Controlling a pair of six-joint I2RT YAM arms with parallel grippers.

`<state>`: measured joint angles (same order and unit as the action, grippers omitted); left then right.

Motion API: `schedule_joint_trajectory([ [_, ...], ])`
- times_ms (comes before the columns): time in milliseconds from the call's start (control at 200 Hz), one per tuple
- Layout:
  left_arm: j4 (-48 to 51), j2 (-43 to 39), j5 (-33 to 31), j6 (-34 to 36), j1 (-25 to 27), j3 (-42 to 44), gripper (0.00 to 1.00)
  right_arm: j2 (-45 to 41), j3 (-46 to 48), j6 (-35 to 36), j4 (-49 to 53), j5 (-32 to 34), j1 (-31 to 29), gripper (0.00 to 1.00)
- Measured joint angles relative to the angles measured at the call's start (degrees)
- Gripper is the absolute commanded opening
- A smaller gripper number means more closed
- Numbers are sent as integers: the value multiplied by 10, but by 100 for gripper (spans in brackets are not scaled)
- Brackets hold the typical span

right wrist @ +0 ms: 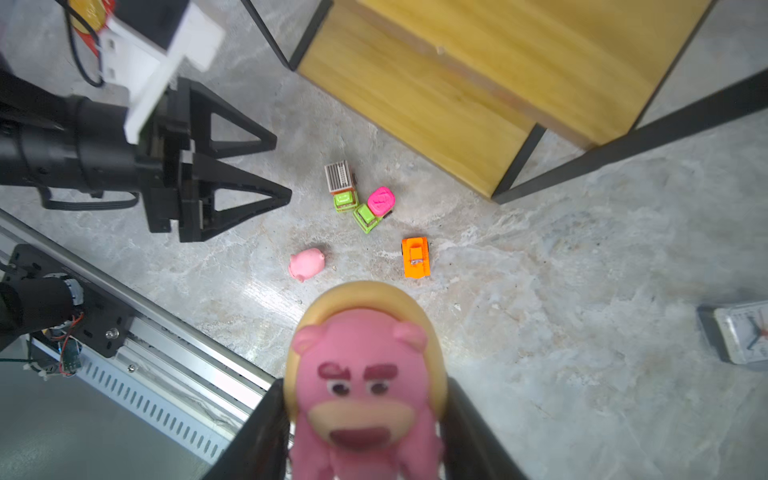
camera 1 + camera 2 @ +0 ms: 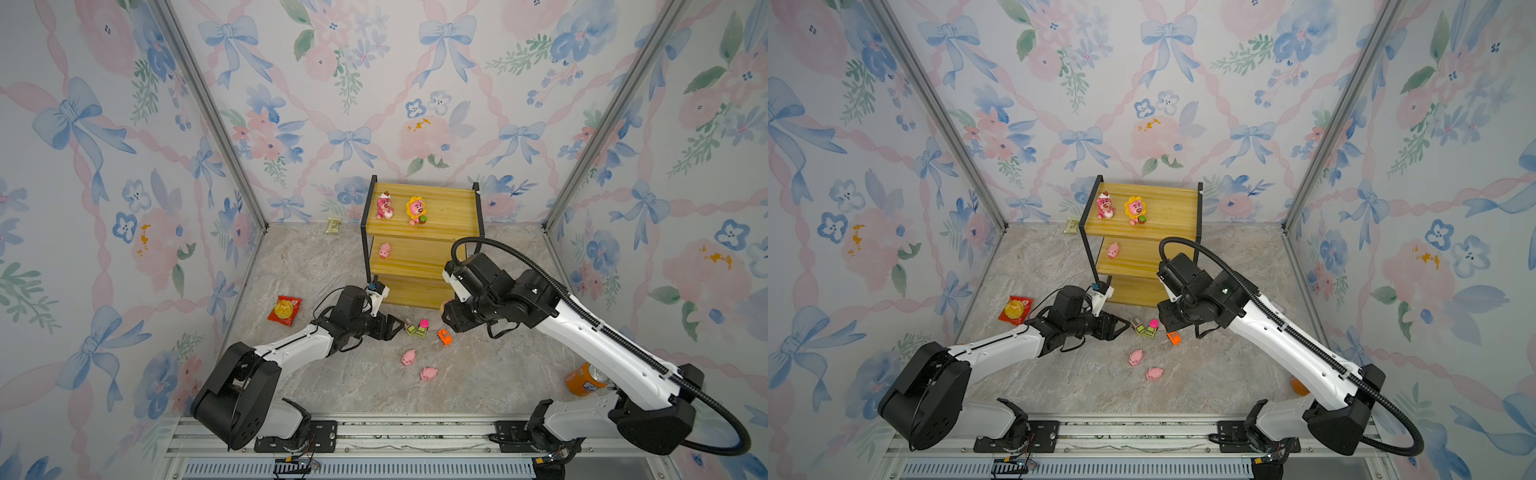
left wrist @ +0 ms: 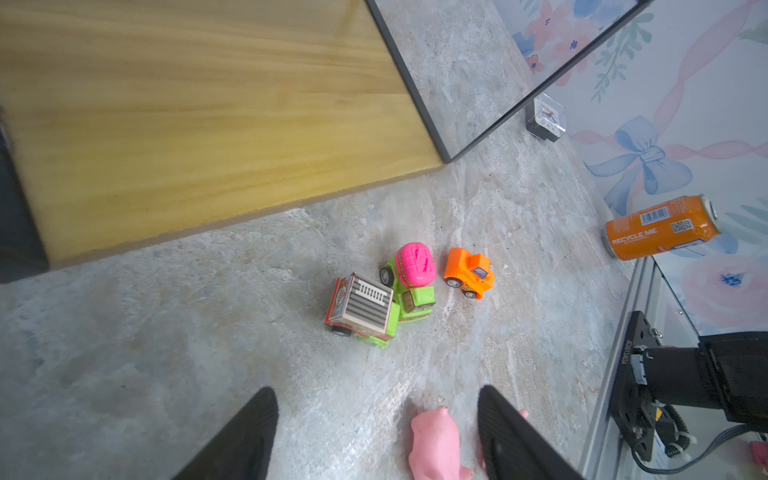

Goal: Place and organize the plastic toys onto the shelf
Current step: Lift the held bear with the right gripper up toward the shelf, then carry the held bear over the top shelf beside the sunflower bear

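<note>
The shelf (image 2: 451, 210) stands toward the back of the marbled tabletop (image 2: 307, 266). Two pink bear figurines (image 2: 383, 205) sit side by side on its top board and one pink pig (image 2: 384, 250) lies on the middle board, while the right arm covers part of the lowest board in both top views. The right gripper (image 1: 365, 390) hangs just in front of the shelf's lower right corner, its jaws clamped on the sides of a third bear (image 1: 361, 374). That bear's face fills much of the right wrist view and its lower body is cut off by the frame edge; from above it is almost wholly hidden under the wrist. The left gripper (image 3: 376, 395) hovers low with its jaws apart and empty, pointing at the three cars clustered close ahead of its tips. The grey-topped truck (image 3: 363, 309) touches the pink-and-green mixer (image 3: 411, 270), and the orange car (image 3: 469, 272) sits just beside them. Two loose pigs (image 2: 409, 357) lie on the tabletop nearer the rail than the cars. In the left wrist view one pig shows between the fingers (image 3: 511, 436), cut off at the edge, and the other is nearly hidden behind a finger.
</note>
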<state>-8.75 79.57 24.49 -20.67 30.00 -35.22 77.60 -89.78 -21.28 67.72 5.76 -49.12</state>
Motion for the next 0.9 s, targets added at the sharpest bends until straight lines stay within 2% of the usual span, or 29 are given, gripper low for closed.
schedule_joint_trajectory([
  [320,0,0,11,3,0,-1,77,30,-175,63,35,62,13,27],
  [740,-2,-15,21,5,0,-3,77,198,-477,161,54,84,101,27],
  [900,-2,-29,21,5,0,-3,77,237,-519,178,53,80,125,27],
])
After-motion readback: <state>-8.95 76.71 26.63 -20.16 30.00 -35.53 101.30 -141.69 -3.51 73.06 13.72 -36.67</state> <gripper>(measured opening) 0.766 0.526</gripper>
